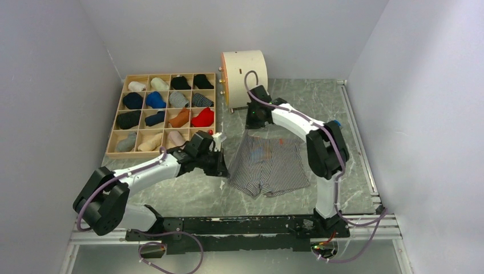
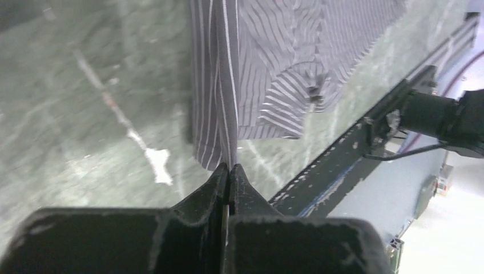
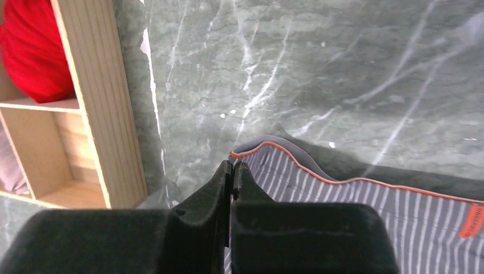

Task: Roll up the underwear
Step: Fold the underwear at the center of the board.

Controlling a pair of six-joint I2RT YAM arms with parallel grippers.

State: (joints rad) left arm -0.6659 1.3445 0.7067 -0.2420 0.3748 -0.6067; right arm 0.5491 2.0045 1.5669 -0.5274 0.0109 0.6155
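Note:
The grey underwear [image 1: 268, 165] with fine white stripes lies spread on the marble table, waistband toward the back. My left gripper [image 1: 224, 169] is at its left side. In the left wrist view the left gripper [image 2: 229, 166] is shut on a fold of the underwear [image 2: 274, 68] at the left edge. My right gripper [image 1: 253, 128] is at the back left corner. In the right wrist view the right gripper [image 3: 233, 165] is shut on the orange-trimmed waistband corner of the underwear [image 3: 365, 211].
A wooden compartment box [image 1: 165, 75] holding several rolled garments stands at the back left; its wall [image 3: 97, 103] is close to the right gripper. A round wooden drum [image 1: 244, 71] sits behind. A black rail [image 2: 354, 154] runs along the near table edge.

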